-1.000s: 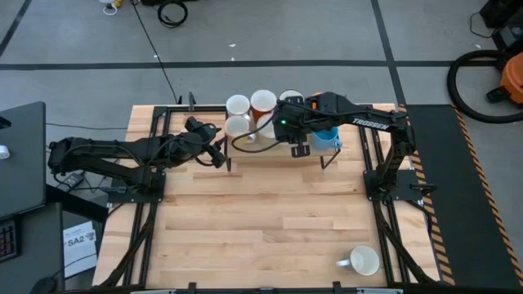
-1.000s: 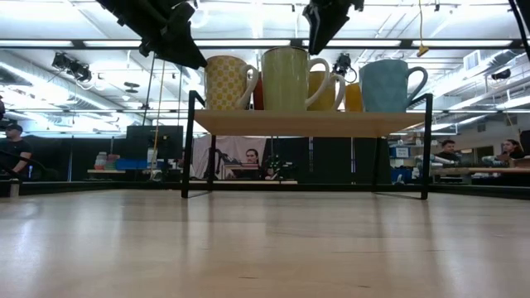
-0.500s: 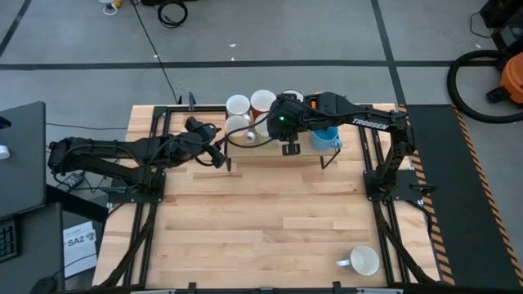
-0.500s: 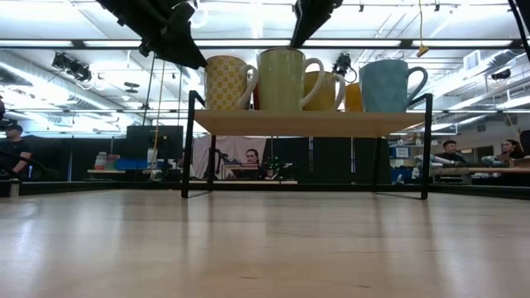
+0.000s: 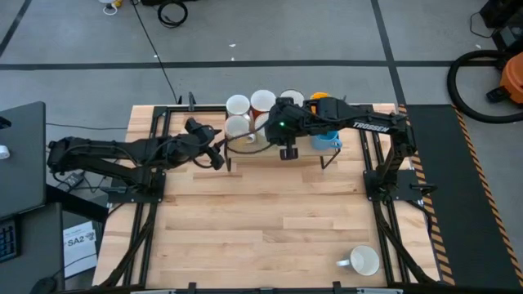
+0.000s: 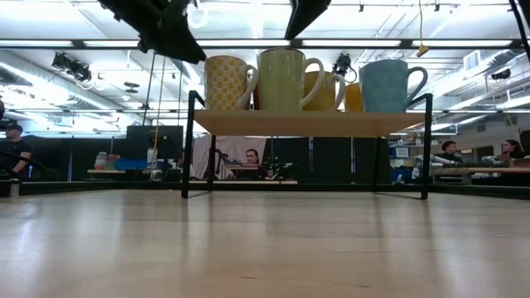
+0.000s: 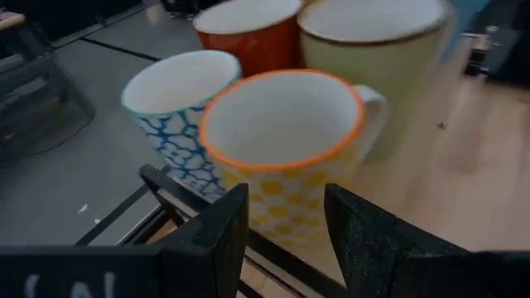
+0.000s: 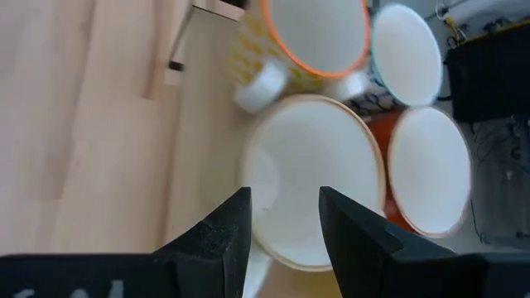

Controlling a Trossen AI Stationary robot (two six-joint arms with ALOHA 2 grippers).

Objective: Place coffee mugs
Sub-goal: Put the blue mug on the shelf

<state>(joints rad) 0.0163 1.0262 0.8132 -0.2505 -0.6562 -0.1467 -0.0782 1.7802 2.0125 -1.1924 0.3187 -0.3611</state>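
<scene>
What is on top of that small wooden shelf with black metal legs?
On the wooden shelf stand handled mugs: a yellow-patterned mug, a tall pale yellow-green mug and a light blue mug. Others behind are partly hidden.

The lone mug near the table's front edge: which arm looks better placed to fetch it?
Probably the right. The mug lies on the right arm's side of the table. The right gripper hovers open over the shelf; the left gripper waits by the shelf's far left end.

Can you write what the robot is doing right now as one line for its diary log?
right gripper: open, above pale yellow-green mug on shelf | left gripper: open, beside yellow patterned mug | white mug: on table
</scene>
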